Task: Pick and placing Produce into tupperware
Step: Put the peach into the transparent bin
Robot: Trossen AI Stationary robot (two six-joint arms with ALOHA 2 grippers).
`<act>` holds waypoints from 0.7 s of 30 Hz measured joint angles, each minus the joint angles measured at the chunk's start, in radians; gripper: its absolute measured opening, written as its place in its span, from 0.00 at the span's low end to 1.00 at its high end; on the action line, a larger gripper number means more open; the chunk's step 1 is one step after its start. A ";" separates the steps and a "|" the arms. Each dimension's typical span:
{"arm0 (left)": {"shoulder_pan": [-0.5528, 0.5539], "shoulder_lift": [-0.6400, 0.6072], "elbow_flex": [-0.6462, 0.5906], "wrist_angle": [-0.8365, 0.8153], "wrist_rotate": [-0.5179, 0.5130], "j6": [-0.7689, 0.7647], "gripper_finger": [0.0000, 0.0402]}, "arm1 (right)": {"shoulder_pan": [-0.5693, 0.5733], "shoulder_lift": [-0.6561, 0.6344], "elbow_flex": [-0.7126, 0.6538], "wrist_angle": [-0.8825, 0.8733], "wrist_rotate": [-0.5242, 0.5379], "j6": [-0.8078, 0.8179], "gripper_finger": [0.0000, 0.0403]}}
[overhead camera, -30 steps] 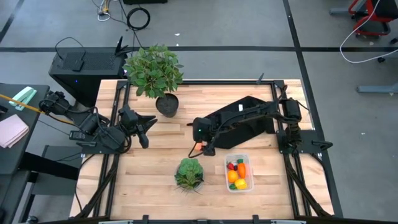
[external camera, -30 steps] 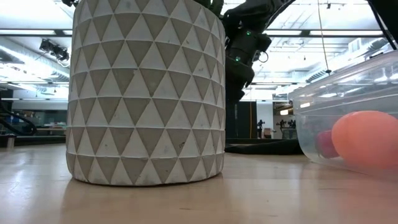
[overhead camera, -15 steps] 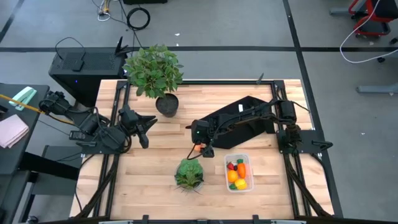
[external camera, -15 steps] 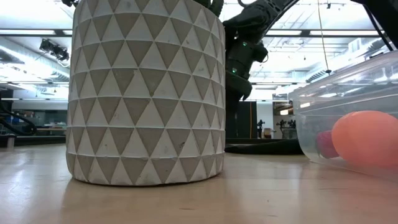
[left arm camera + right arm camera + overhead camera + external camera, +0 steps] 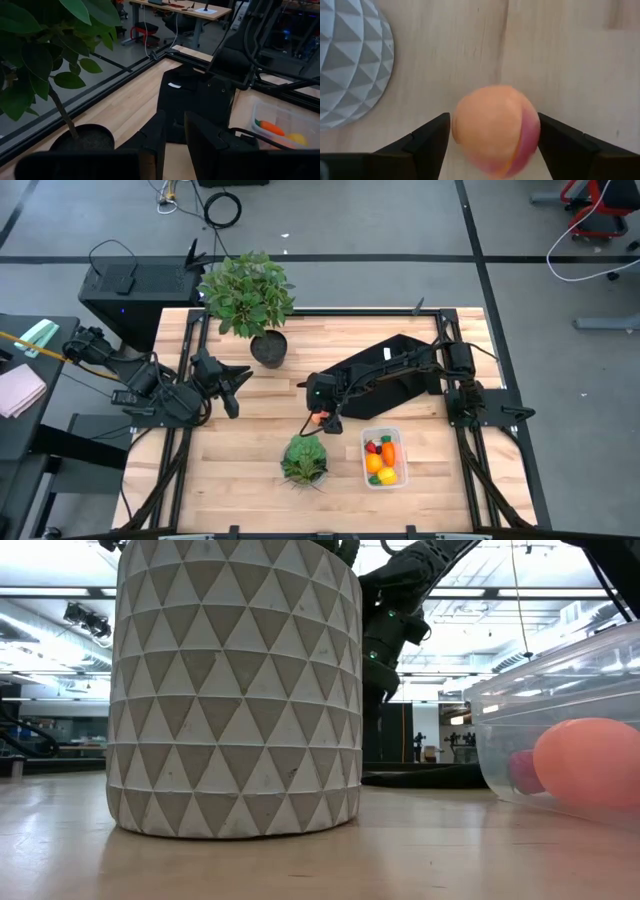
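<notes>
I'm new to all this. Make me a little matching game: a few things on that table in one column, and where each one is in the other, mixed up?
Things:
1. peach-coloured ball
2. orange carrot
3. potted succulent
4. left gripper

Places:
a. lying inside the tupperware
b. waiting at the table's left edge, beside the potted plant
c. between the fingers of the right gripper
d. on the bare wood, just left of the clear box

Pairs: 1-c, 2-a, 3-d, 4-b
</notes>
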 joint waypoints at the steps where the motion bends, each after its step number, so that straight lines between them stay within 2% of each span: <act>1: 0.000 0.000 0.000 0.000 0.000 0.000 0.20 | 0.000 0.000 0.000 -0.002 -0.002 0.000 0.69; 8: 0.000 0.000 0.000 -0.001 0.000 0.001 0.19 | 0.000 0.000 0.000 0.001 -0.004 0.001 0.61; 16: 0.000 0.000 0.000 -0.002 0.000 0.001 0.19 | -0.002 -0.005 0.000 -0.007 -0.004 0.000 0.62; 21: 0.000 0.000 0.000 -0.003 0.000 0.001 0.20 | -0.023 -0.053 0.001 -0.066 0.009 -0.013 0.61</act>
